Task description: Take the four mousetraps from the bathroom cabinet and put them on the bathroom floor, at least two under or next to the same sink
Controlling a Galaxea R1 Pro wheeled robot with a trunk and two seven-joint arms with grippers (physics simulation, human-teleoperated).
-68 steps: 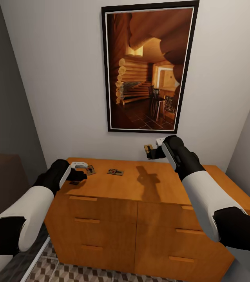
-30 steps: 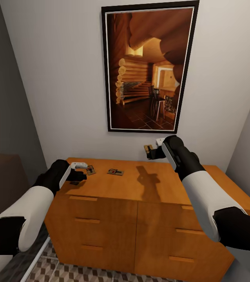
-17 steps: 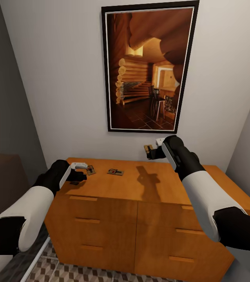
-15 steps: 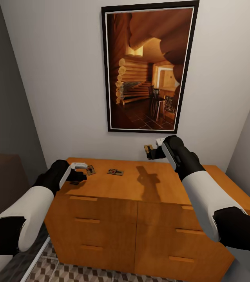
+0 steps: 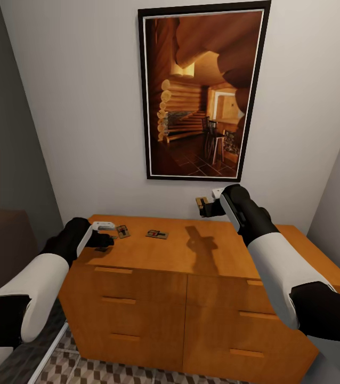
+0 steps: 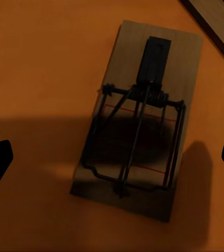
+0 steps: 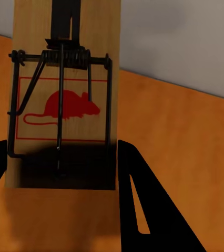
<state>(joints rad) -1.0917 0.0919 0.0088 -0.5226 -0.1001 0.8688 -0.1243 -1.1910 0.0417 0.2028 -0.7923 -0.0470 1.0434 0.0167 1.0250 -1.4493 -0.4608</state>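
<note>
Lying flat on cabinet (image 5: 191,256) top, mousetrap (image 6: 138,139) is sitting centred beneath wide-spread left claw (image 5: 107,237); second trap (image 5: 157,234) is resting nearby. Right claw (image 5: 204,205) is gripping another mousetrap (image 7: 64,94), hanging above surface. Advice: descend straight, close across narrow sides, avoid wire spring. Cabinet's left edge is sitting close; wall is limiting reach behind; bathroom floor (image 5: 111,370) is showing below.

mousetrap (image 6: 135,142) flat on cabinet (image 6: 43,68), jaws apart
</note>
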